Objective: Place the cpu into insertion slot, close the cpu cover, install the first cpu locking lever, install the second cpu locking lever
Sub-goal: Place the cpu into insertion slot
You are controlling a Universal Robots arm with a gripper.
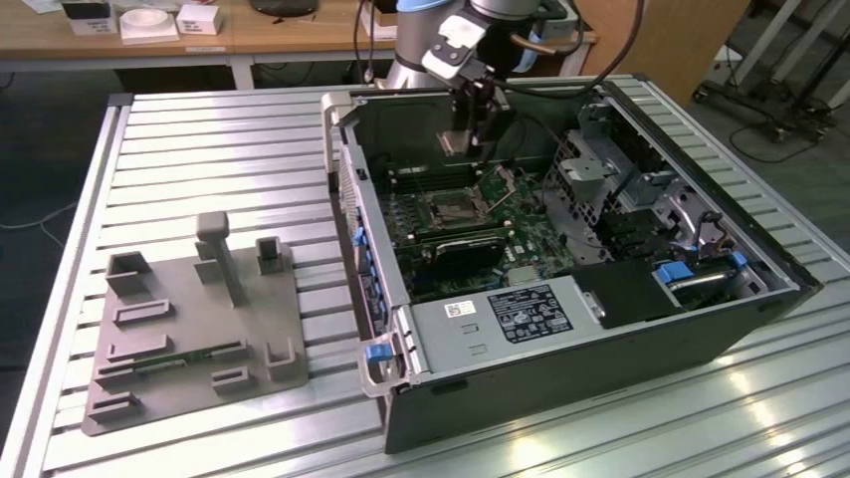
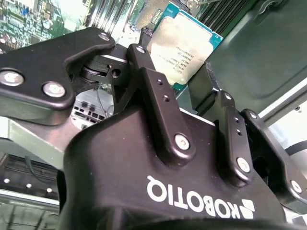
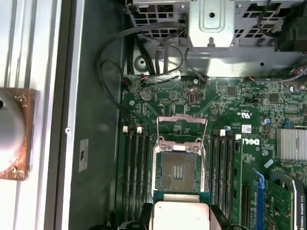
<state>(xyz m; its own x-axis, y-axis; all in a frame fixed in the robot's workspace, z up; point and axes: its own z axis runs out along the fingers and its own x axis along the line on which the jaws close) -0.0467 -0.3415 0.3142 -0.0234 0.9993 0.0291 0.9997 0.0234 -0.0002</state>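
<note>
Second wrist view looks up past the black gripper [image 2: 175, 57] to the cpu [image 2: 188, 48], a flat square with a dull metal top, pinched by two opposite edges between the fingertips. That edge grip leaves its underside free and, I judge, keeps it level for a straight drop. In the first wrist view the cpu [image 3: 180, 216] sits between the same fingers, and beyond its edge the insertion slot [image 3: 178, 170] lies bare, its dark contact field exposed, so the chip is not yet seated. The cpu cover [image 3: 182, 127] is swung back on its hinge at the slot's far side and stands clear of the opening, which is what leaves room for the chip to come down. Long black memory slots [image 3: 134, 167] run along both sides of the slot on the green motherboard [image 3: 230, 96]. In the exterior view the gripper [image 1: 461, 147] hangs well above the board inside the open computer case [image 1: 598, 368], with the insertion slot [image 1: 452, 212] below it. The case lies on its side on the slatted metal counter [image 1: 199, 149], so the board faces up, and a grey parts tray [image 1: 253, 299] rests well apart on the exterior view's left.
</note>
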